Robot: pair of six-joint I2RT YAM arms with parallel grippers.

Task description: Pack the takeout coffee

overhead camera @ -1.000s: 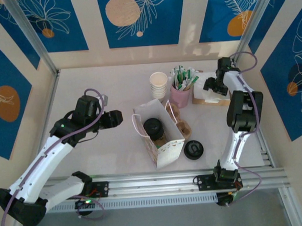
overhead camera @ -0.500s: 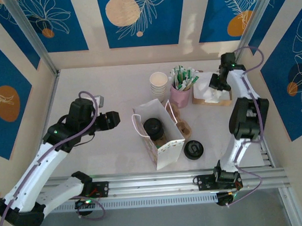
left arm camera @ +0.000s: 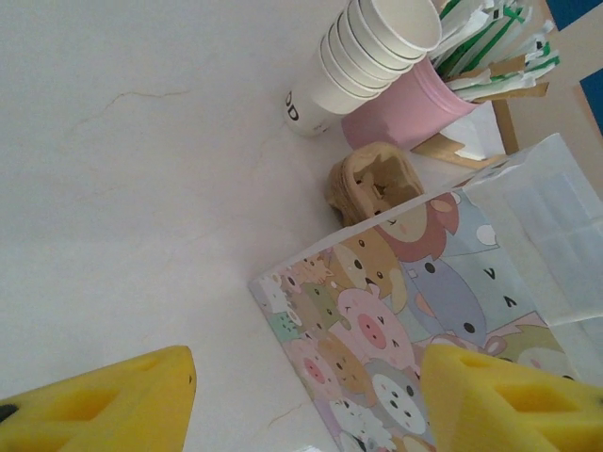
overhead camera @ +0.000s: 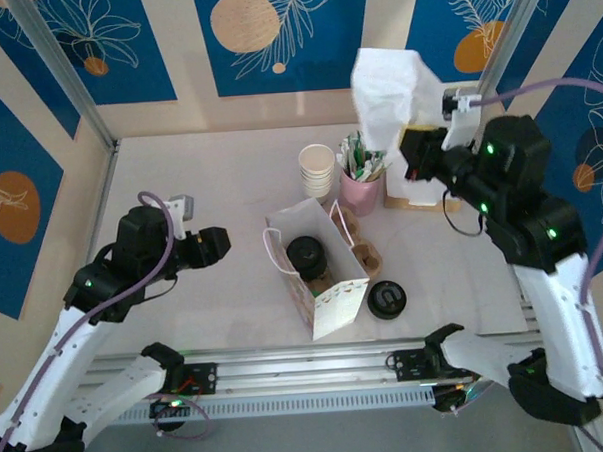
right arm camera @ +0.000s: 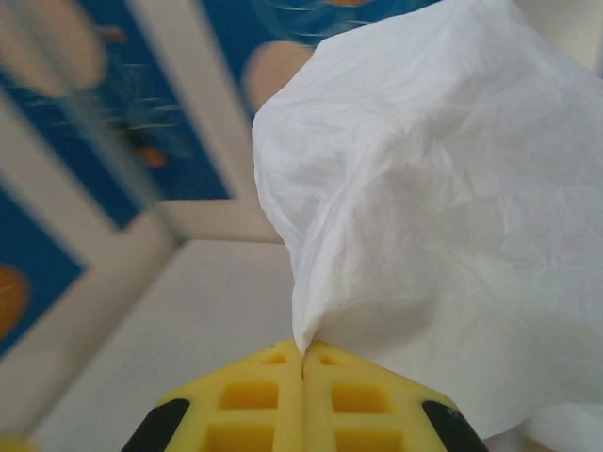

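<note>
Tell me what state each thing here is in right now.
Cartoon-print paper bag: upright, mouth open.
Coffee cup: lidded, standing inside the bag.
Loose black lid: lying flat beside the bag.
Paper cup stack: upright, nested.
White napkin: held aloft, pinched by shut right end effector.
Left end effector: open, empty.

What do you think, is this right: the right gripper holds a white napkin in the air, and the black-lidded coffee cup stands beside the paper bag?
Not quite. The black-lidded coffee cup stands inside the paper bag, not beside it, as the top external view shows. The right gripper does hold the white napkin in the air.
</note>
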